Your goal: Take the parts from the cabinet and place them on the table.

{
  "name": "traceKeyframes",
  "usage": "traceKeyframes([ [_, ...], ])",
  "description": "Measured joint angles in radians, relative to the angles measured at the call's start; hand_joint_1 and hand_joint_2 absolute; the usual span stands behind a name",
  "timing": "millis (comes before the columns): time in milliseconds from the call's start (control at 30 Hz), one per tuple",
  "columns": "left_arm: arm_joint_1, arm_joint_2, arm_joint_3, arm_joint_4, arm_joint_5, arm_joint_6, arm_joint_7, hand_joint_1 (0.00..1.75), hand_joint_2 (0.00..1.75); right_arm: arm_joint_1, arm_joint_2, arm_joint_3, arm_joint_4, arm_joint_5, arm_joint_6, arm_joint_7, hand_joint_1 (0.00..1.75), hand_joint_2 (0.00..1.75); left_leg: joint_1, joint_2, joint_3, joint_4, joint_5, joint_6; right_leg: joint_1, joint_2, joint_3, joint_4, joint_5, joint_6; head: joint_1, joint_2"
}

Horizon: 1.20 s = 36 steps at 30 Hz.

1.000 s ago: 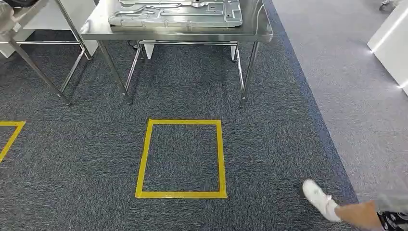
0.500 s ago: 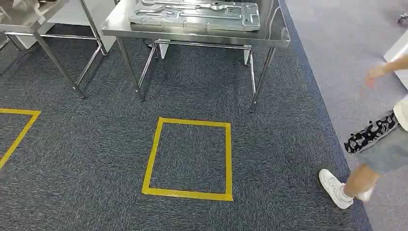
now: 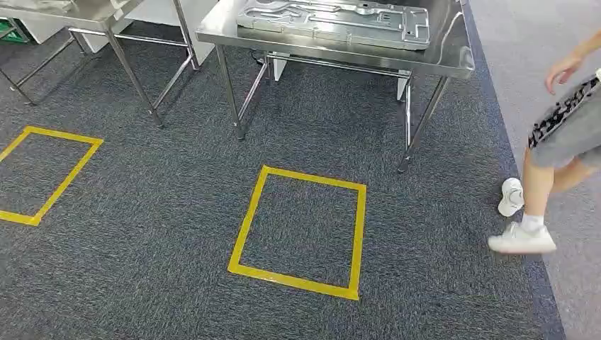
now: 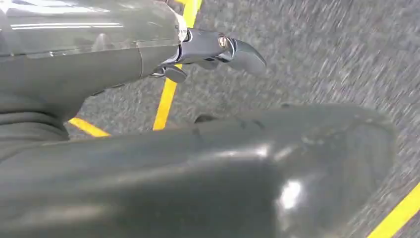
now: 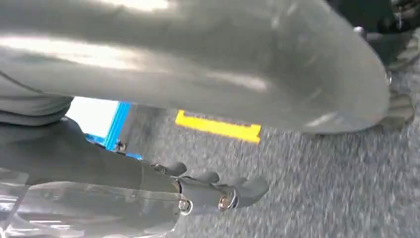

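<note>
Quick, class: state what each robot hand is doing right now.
Left hand: open, holding nothing, hanging over the carpet.
Right hand: open, holding nothing.

Both the left hand [image 4: 213, 52] and the right hand [image 5: 213, 191] hang over carpet, fingers loosely extended, holding nothing.

Flat stamped grey metal panel [image 3: 333, 23] on the stainless steel desk [image 3: 453, 60], at the far middle of the head view. Second steel desk [image 3: 106, 13] just left of the first. Square of yellow tape [image 3: 244, 230] on the dark grey carpet floor [image 3: 163, 212], before the first desk. Another yellow tape square [image 3: 67, 170] well to its left, before the second desk. Person's leg in a white shoe [image 3: 521, 239] to the right, beside the first desk.
</note>
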Motion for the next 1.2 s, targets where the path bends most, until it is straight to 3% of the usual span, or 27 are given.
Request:
traceKeyframes([
  [33, 0.001, 0.001, 0.000, 0.000, 0.000, 0.003, 0.000, 0.00, 0.00, 0.000, 0.000, 0.003, 0.000, 0.002, 0.000, 0.000, 0.00, 0.00, 0.002, 0.027, -0.004, 0.019, -0.012, 0.002, -0.005, -0.018, 0.005, -0.011, 0.009, -0.003, 0.000, 0.000],
  [67, -0.001, 0.001, 0.000, 0.000, 0.000, 0.005, 0.002, 0.00, 0.00, 0.002, 0.000, 0.006, 0.000, 0.002, 0.000, 0.000, 0.00, 0.00, -0.001, 0.064, -0.028, 0.066, -0.050, -0.002, -0.005, -0.027, 0.005, -0.016, 0.010, -0.011, 0.000, 0.000],
  [100, -0.004, 0.001, 0.000, 0.000, 0.000, 0.005, 0.002, 0.00, 0.00, 0.006, 0.000, 0.006, 0.000, 0.002, 0.000, 0.001, 0.00, 0.00, 0.002, 0.083, -0.062, 0.139, -0.094, -0.006, -0.002, -0.041, 0.003, -0.016, 0.011, -0.012, 0.000, 0.000],
  [167, -0.005, 0.001, 0.000, 0.000, 0.000, 0.006, 0.002, 0.00, 0.00, 0.007, 0.000, 0.010, 0.000, 0.002, 0.002, 0.001, 0.00, 0.00, 0.008, 0.096, -0.131, 0.290, -0.160, -0.017, 0.000, -0.068, -0.001, -0.015, 0.010, -0.014, 0.000, 0.000],
  [200, -0.003, 0.001, 0.000, 0.000, 0.000, 0.006, 0.003, 0.00, 0.00, 0.007, 0.000, 0.012, 0.000, 0.002, 0.002, 0.001, 0.00, 0.00, 0.011, 0.098, -0.144, 0.321, -0.162, -0.021, 0.001, -0.082, -0.002, -0.013, 0.009, -0.013, 0.000, 0.000],
  [233, -0.001, 0.001, 0.000, 0.000, 0.000, 0.006, 0.003, 0.00, 0.00, 0.006, 0.000, 0.013, 0.000, 0.003, 0.003, 0.001, 0.00, 0.00, 0.014, 0.102, -0.129, 0.296, -0.141, -0.024, 0.000, -0.094, -0.003, -0.011, 0.007, -0.011, 0.000, 0.000],
  [300, -0.002, 0.002, 0.000, 0.000, 0.000, 0.006, 0.002, 0.00, 0.00, 0.004, 0.000, 0.016, 0.000, 0.003, 0.006, 0.000, 0.00, 0.00, 0.018, 0.123, -0.039, 0.135, -0.064, -0.028, -0.003, -0.117, -0.001, -0.005, 0.002, -0.005, 0.000, 0.000],
  [333, -0.003, 0.003, 0.000, 0.000, 0.000, 0.006, 0.001, 0.00, 0.00, 0.004, 0.000, 0.018, 0.000, 0.003, 0.008, -0.001, 0.00, 0.00, 0.018, 0.158, 0.016, 0.041, -0.033, -0.028, -0.003, -0.128, 0.001, 0.000, -0.002, 0.001, 0.000, 0.000],
  [367, -0.007, 0.003, 0.000, 0.000, 0.000, 0.006, 0.000, 0.00, 0.00, 0.003, 0.000, 0.019, 0.000, 0.003, 0.008, -0.001, 0.00, 0.00, 0.015, 0.200, 0.031, 0.008, -0.039, -0.018, 0.005, -0.134, 0.000, 0.008, -0.009, 0.009, 0.000, 0.000],
  [500, -0.005, 0.004, 0.000, 0.000, 0.000, 0.006, 0.000, 0.00, 0.00, -0.008, 0.000, 0.021, 0.000, 0.005, 0.010, -0.005, 0.00, 0.00, 0.010, 0.153, 0.020, 0.006, -0.030, 0.007, 0.002, -0.167, 0.010, 0.007, -0.011, 0.031, 0.000, 0.000],
  [533, -0.004, 0.004, 0.000, 0.000, 0.000, 0.005, 0.000, 0.00, 0.00, -0.008, 0.000, 0.021, 0.000, 0.005, 0.010, -0.007, 0.00, 0.00, 0.016, 0.144, 0.028, -0.003, -0.021, 0.016, -0.007, -0.136, 0.009, 0.016, -0.022, 0.042, 0.000, 0.000],
  [567, -0.005, 0.004, 0.000, 0.000, -0.001, 0.005, -0.001, 0.00, 0.00, -0.007, 0.000, 0.021, 0.000, 0.005, 0.010, -0.011, 0.00, 0.00, 0.015, 0.135, 0.026, -0.004, -0.019, 0.021, -0.008, -0.079, -0.007, 0.052, -0.053, 0.045, 0.000, 0.000],
  [600, -0.008, 0.005, 0.000, 0.000, -0.001, 0.005, -0.002, 0.00, 0.00, -0.005, 0.000, 0.021, 0.000, 0.005, 0.010, -0.015, 0.00, 0.00, 0.014, 0.126, 0.022, -0.004, -0.015, 0.026, -0.009, -0.054, -0.042, 0.126, -0.099, 0.046, 0.000, 0.000],
  [667, -0.012, 0.005, 0.000, 0.000, -0.001, 0.005, -0.002, 0.00, 0.00, -0.001, 0.000, 0.021, 0.000, 0.006, 0.011, -0.026, 0.00, 0.00, 0.010, 0.101, 0.018, -0.003, -0.013, 0.029, -0.011, -0.042, -0.124, 0.292, -0.166, 0.047, 0.000, 0.000],
  [700, -0.011, 0.006, 0.000, 0.000, -0.001, 0.005, -0.002, 0.00, 0.00, -0.001, 0.000, 0.022, 0.000, 0.007, 0.011, -0.031, 0.00, 0.00, 0.008, 0.087, 0.017, -0.002, -0.013, 0.030, -0.012, -0.041, -0.149, 0.335, -0.170, 0.046, 0.000, 0.000],
  [733, -0.009, 0.007, 0.000, 0.000, -0.001, 0.005, -0.002, 0.00, 0.00, 0.001, 0.000, 0.024, 0.000, 0.009, 0.010, -0.036, 0.00, 0.00, 0.007, 0.074, 0.018, -0.001, -0.013, 0.029, -0.012, -0.041, -0.151, 0.329, -0.147, 0.045, 0.000, 0.000],
  [767, -0.009, 0.008, 0.000, 0.000, -0.001, 0.005, -0.002, 0.00, 0.00, 0.002, 0.000, 0.026, 0.000, 0.010, 0.010, -0.040, 0.00, 0.00, 0.007, 0.059, 0.019, 0.001, -0.013, 0.029, -0.012, -0.039, -0.131, 0.275, -0.103, 0.042, 0.000, 0.000],
  [800, -0.009, 0.008, 0.000, 0.000, -0.001, 0.005, -0.003, 0.00, 0.00, 0.002, 0.000, 0.031, 0.000, 0.013, 0.009, -0.046, 0.00, 0.00, 0.007, 0.044, 0.020, 0.003, -0.014, 0.028, -0.013, -0.030, -0.095, 0.187, -0.049, 0.039, 0.000, 0.000],
  [833, -0.010, 0.008, 0.000, 0.000, -0.001, 0.005, -0.004, 0.00, 0.00, 0.002, -0.001, 0.034, 0.000, 0.015, 0.009, -0.055, 0.00, 0.00, 0.008, 0.031, 0.021, 0.004, -0.015, 0.025, -0.013, -0.005, -0.055, 0.093, 0.000, 0.034, 0.000, 0.000],
  [867, -0.010, 0.007, 0.000, 0.000, -0.002, 0.005, -0.005, 0.00, 0.00, 0.003, -0.003, 0.037, 0.000, 0.017, 0.009, -0.060, 0.00, 0.00, 0.008, 0.021, 0.019, 0.005, -0.015, 0.021, -0.012, 0.045, -0.036, 0.039, 0.007, 0.028, 0.000, 0.000],
  [900, -0.012, 0.007, 0.000, 0.000, -0.002, 0.005, -0.006, 0.00, 0.00, 0.003, -0.004, 0.040, 0.000, 0.020, 0.009, -0.067, 0.00, 0.00, 0.004, 0.010, 0.013, 0.011, -0.017, 0.013, -0.014, 0.047, -0.032, 0.024, 0.004, 0.027, 0.000, 0.000],
  [1000, -0.005, 0.007, 0.000, 0.000, -0.002, 0.005, -0.009, 0.00, 0.00, -0.002, -0.005, 0.061, 0.000, 0.048, 0.009, -0.083, 0.00, 0.00, 0.014, -0.020, 0.002, 0.001, -0.009, -0.010, -0.005, 0.015, -0.033, 0.025, 0.006, 0.015, 0.000, 0.000],
  [1033, -0.003, 0.008, 0.000, 0.000, -0.002, 0.005, -0.010, 0.00, 0.00, -0.002, -0.005, 0.071, 0.000, 0.057, 0.009, -0.087, 0.00, 0.00, 0.011, -0.009, 0.003, 0.010, -0.014, -0.012, -0.018, 0.001, -0.028, 0.009, 0.015, 0.005, 0.000, 0.000],
  [1067, -0.003, 0.009, 0.000, 0.000, -0.003, 0.005, -0.010, 0.00, 0.00, 0.000, -0.005, 0.079, 0.000, 0.063, 0.009, -0.089, 0.00, 0.00, 0.008, 0.050, -0.009, 0.036, -0.034, -0.012, -0.014, -0.013, -0.024, 0.003, 0.015, -0.001, 0.000, 0.000],
  [1100, -0.006, 0.008, 0.000, 0.000, -0.004, 0.005, -0.011, 0.00, 0.00, 0.003, -0.006, 0.085, 0.000, 0.066, 0.009, -0.091, 0.00, 0.00, 0.008, 0.079, -0.039, 0.095, -0.074, -0.014, -0.012, -0.026, -0.024, 0.003, 0.015, -0.007, 0.000, 0.000],
  [1167, -0.010, 0.008, 0.000, 0.000, -0.005, 0.003, -0.011, 0.00, 0.00, 0.007, -0.008, 0.096, 0.000, 0.069, 0.008, -0.091, 0.00, 0.00, 0.012, 0.098, -0.118, 0.263, -0.155, -0.021, -0.005, -0.058, -0.025, 0.003, 0.012, -0.011, 0.000, 0.000],
  [1200, -0.009, 0.009, -0.001, 0.000, -0.005, 0.003, -0.011, 0.00, 0.00, 0.007, -0.010, 0.098, 0.000, 0.069, 0.008, -0.091, 0.00, 0.00, 0.012, 0.100, -0.145, 0.320, -0.170, -0.024, -0.003, -0.071, -0.026, 0.004, 0.011, -0.012, 0.000, 0.000],
])
